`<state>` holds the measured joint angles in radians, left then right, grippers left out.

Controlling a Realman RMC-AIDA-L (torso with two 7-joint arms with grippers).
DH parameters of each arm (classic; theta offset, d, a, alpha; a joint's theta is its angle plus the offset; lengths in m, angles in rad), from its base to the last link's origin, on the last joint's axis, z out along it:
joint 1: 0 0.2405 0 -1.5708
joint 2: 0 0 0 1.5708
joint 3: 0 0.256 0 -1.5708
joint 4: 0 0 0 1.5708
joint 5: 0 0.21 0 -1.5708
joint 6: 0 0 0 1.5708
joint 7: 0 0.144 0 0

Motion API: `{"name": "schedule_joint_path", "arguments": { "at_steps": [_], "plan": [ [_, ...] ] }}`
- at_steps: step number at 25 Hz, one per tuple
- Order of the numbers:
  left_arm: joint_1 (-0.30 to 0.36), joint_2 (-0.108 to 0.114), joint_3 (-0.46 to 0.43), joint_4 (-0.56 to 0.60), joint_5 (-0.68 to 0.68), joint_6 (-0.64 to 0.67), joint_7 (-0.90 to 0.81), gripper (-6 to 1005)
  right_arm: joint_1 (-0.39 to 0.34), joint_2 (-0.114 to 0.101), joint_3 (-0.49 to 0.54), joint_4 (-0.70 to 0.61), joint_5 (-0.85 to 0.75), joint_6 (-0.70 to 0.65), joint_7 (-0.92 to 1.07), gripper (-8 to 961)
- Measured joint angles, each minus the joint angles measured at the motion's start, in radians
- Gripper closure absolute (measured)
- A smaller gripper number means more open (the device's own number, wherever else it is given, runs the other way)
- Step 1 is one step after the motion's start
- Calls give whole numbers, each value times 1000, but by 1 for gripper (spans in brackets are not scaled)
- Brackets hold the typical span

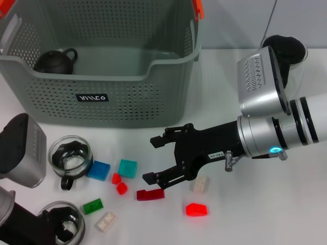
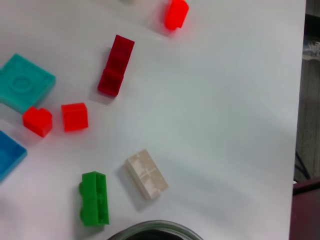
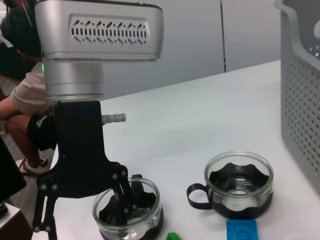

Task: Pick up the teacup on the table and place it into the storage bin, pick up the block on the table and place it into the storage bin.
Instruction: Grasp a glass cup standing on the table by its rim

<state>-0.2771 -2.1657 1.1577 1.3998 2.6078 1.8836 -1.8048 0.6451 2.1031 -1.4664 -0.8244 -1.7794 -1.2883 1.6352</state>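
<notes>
Head view looks down; both wrist views close, sharing green block.

Both arms are silver-grey cylinders with slotted vent housings, ending in black linkage-type grippers: the right gripper and the left gripper. The right arm's wrist carries white rings, a black band and a small glowing cyan light.

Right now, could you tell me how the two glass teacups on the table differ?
The near teacup has the left hand reaching inside it; the far teacup stands free. The far teacup sits beside the blue block, closer to the storage bin; the near one sits by the green block. Both are clear glass with black liners, upright.
</notes>
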Motion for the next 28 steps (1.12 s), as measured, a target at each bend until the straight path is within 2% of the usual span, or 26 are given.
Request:
{"name": "schedule_joint_path", "arguments": {
  "at_steps": [10, 16, 19, 24, 28],
  "plan": [
    [1, 1, -7, 0, 1, -30, 5, 197, 1, 1, 1, -7, 8, 0, 3, 11],
    [-20, 0, -17, -1, 13, -40, 3, 399, 2, -1, 12, -16, 9, 0, 3, 11],
    [-33, 0, -19, -22, 14, -42, 0, 643, 2, -1, 16, -20, 9, 0, 3, 11],
    [-41, -4, -15, -20, 13, -48, -9, 859, 3, -3, 24, -24, 9, 2, 6, 12],
    [-43, -4, -23, -12, 11, -53, -19, 884, 3, -3, 25, -33, 6, 3, 20, 12]
  ]
}}
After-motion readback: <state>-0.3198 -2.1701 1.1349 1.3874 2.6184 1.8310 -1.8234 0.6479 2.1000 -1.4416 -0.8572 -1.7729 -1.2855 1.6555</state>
